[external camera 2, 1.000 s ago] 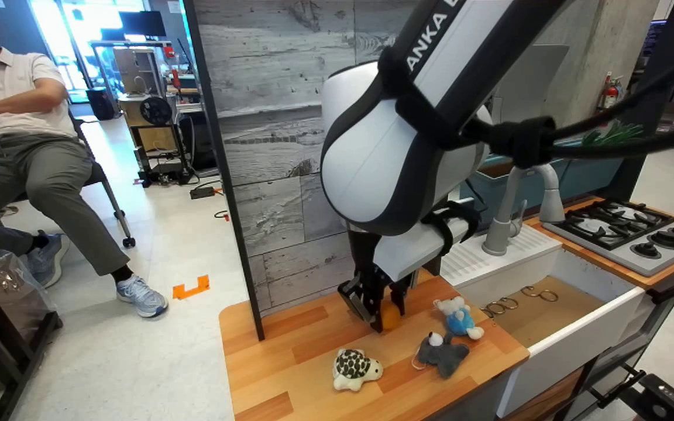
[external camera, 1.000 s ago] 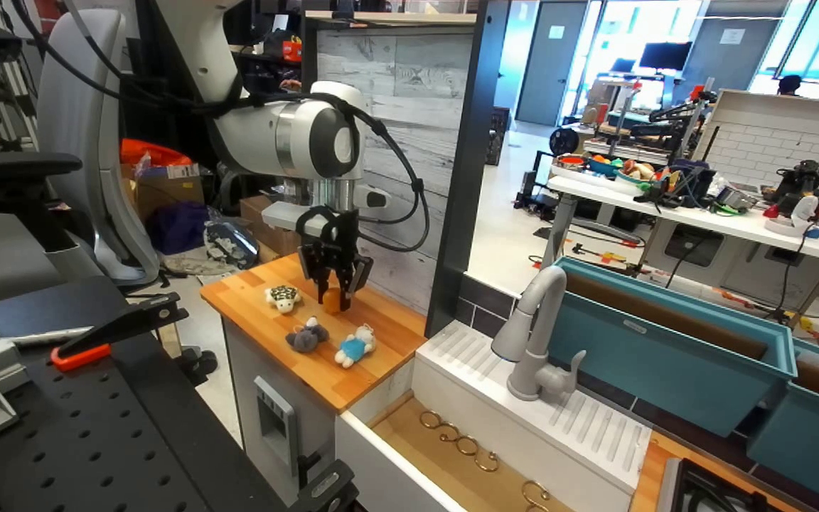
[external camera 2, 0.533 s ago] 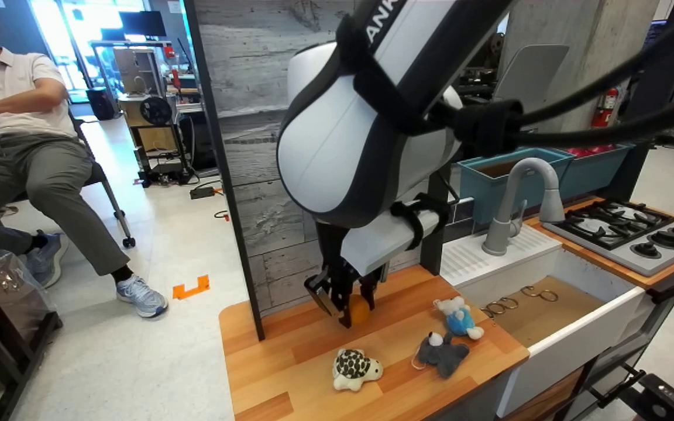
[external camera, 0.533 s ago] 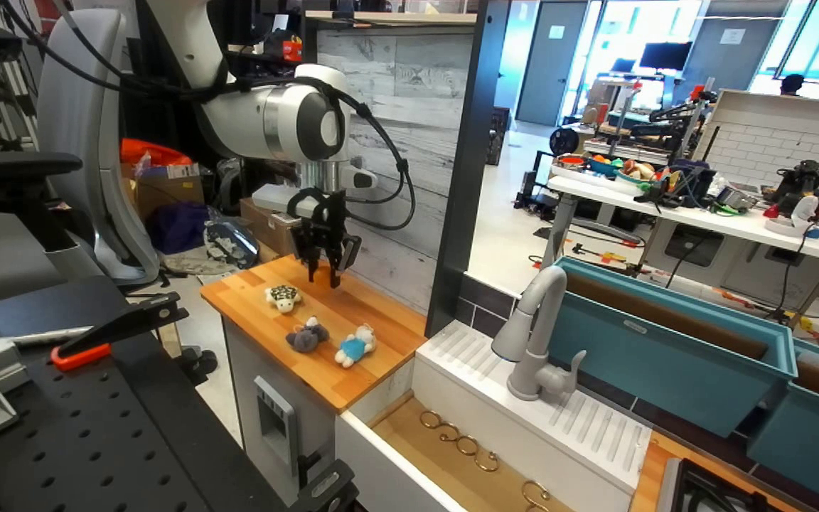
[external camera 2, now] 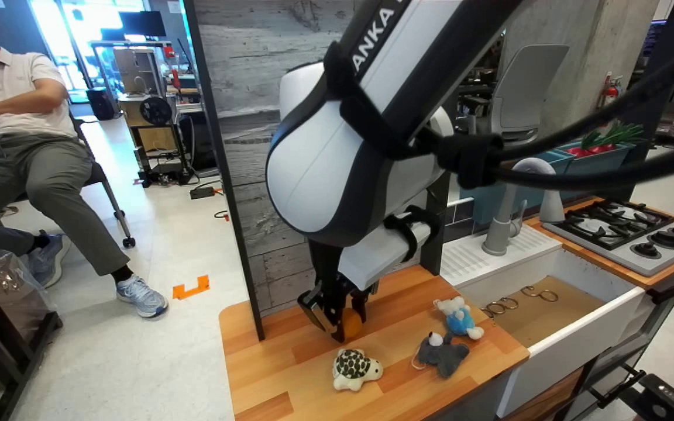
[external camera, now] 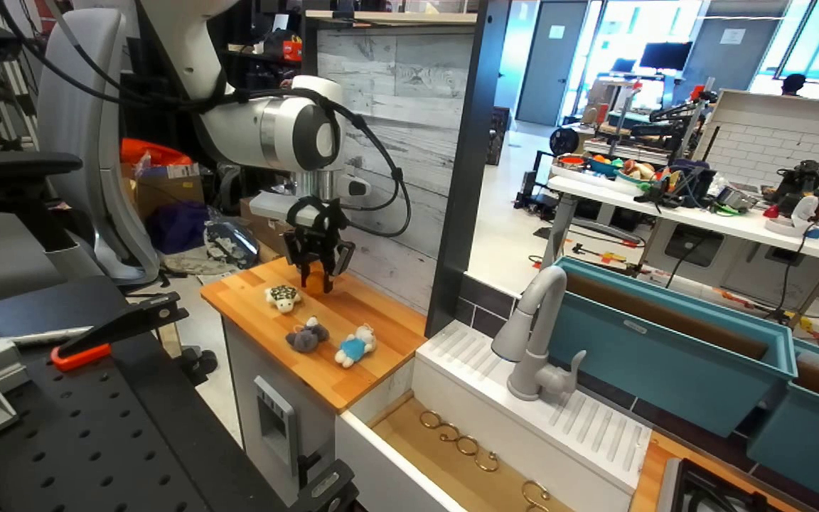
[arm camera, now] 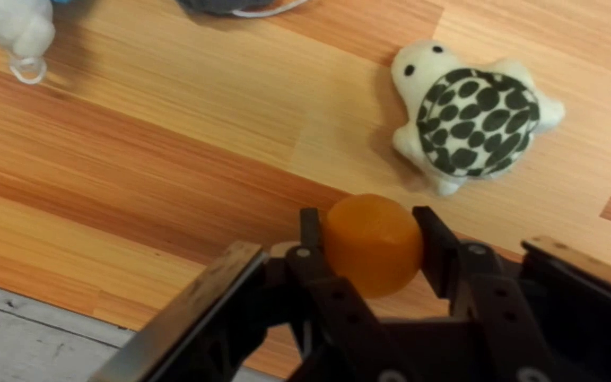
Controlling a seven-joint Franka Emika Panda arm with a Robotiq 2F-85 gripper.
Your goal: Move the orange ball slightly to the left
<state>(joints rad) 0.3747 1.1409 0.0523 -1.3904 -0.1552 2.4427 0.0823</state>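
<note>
While the end effector (arm camera: 367, 225) grips it from opposite sides, one orange ball (arm camera: 373, 245) sits between the two fingers (arm camera: 439, 249); whether it touches the surface (external camera 2: 284, 374) I cannot tell. Nearest the ball lies one turtle toy (arm camera: 476, 122). Farther from the ball come one grey toy (external camera 2: 442, 355), then one blue-and-white toy (external camera 2: 458, 320). Above the ball, one arm (external camera 2: 401, 64) shows the letters "ANKA". Well apart from the ball stands one faucet (external camera: 541, 334).

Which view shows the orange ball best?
The wrist view: the orange ball appears large and mostly unobstructed, inside the gripper. Both exterior views show the orange ball small, with the gripper partly covering it.
</note>
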